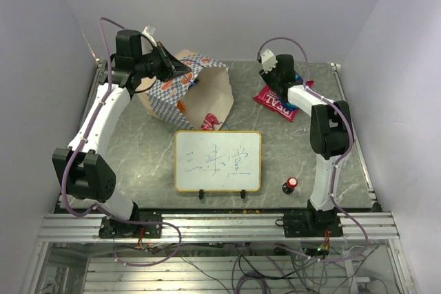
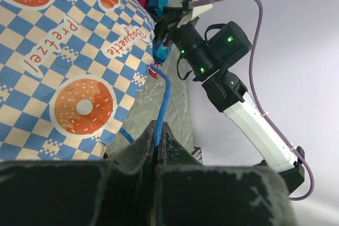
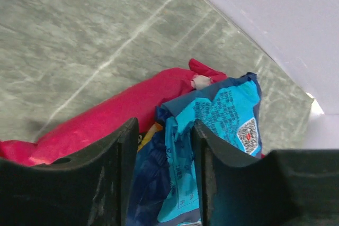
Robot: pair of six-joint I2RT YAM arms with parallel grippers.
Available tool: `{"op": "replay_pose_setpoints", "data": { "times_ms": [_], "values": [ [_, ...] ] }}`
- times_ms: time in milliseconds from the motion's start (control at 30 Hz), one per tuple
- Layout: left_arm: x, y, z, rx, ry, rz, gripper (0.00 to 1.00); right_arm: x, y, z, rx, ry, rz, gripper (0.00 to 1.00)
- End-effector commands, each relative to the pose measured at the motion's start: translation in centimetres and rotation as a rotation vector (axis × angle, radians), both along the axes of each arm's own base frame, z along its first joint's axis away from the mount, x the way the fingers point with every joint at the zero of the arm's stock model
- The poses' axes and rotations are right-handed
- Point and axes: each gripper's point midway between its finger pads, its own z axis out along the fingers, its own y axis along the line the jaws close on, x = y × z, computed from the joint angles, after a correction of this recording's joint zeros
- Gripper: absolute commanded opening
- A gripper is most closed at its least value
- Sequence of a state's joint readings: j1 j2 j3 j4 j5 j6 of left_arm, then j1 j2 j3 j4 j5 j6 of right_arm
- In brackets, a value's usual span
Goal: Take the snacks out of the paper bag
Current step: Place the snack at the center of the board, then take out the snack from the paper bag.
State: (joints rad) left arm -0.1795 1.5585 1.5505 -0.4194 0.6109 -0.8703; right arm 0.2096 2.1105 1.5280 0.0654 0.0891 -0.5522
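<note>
The paper bag (image 1: 180, 94) lies tilted on its side at the back left, its mouth facing the front right, with a red snack (image 1: 211, 124) showing at the mouth. My left gripper (image 1: 180, 71) is shut on the bag's thin blue cord handle (image 2: 164, 96), beside the checkered bag wall (image 2: 58, 67). At the back right a red snack packet (image 1: 279, 105) lies on the table. My right gripper (image 3: 165, 130) stands open just above it, its fingers either side of a crumpled blue packet (image 3: 225, 112) that rests on the red packet (image 3: 116, 112).
A framed whiteboard (image 1: 218, 160) stands at the front middle. A small red-capped black knob (image 1: 291, 184) sits to its right. The left arm reaches in near the bag's top corner. Walls close in the table at the back and sides.
</note>
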Motion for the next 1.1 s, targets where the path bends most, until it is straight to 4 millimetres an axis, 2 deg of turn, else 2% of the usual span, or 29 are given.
{"op": "replay_pose_setpoints", "data": {
  "times_ms": [0,33,100,167,233,333,367,467,633,733,900,1067],
  "values": [
    [0.3,0.0,1.6,0.027,-0.060,-0.033,0.07,-0.6,2.3,4.7,0.197,-0.027,-0.014,0.50],
    [0.3,0.0,1.6,0.038,-0.063,-0.037,0.07,-0.8,2.4,6.9,0.228,-0.056,-0.014,0.54],
    [0.3,0.2,1.7,0.062,-0.072,-0.042,0.07,-1.3,3.2,9.5,0.300,-0.075,0.002,0.59],
    [0.4,0.2,1.7,0.068,-0.081,-0.049,0.07,-2.1,4.4,11.9,0.389,-0.085,0.023,0.61],
    [0.4,0.1,1.8,0.060,-0.086,-0.055,0.07,-3.3,6.4,13.2,0.492,-0.079,0.085,0.63],
    [0.5,-0.1,1.9,0.043,-0.088,-0.053,0.07,-5.9,10.2,14.5,0.627,-0.066,0.202,0.63],
    [0.6,-0.2,2.1,0.033,-0.092,-0.053,0.07,-7.0,11.8,15.4,0.660,-0.083,0.258,0.63],
    [0.5,-0.2,2.6,0.018,-0.098,-0.050,0.07,-10.8,16.8,15.9,0.698,-0.104,0.410,0.63],
    [-0.5,-0.1,3.1,0.028,-0.113,-0.060,0.07,-16.4,23.7,15.4,0.725,-0.141,0.655,0.63],
    [-1.4,0.0,2.6,0.034,-0.108,-0.073,0.07,-17.6,26.7,14.1,0.724,-0.133,0.733,0.62],
    [-2.9,0.2,2.2,0.035,-0.086,-0.080,0.07,-16.7,30.9,11.2,0.671,-0.132,0.782,0.61],
    [-3.2,0.3,2.6,0.049,-0.090,-0.078,0.07,-14.7,33.9,6.8,0.583,-0.113,0.795,0.61]
  ]
}}
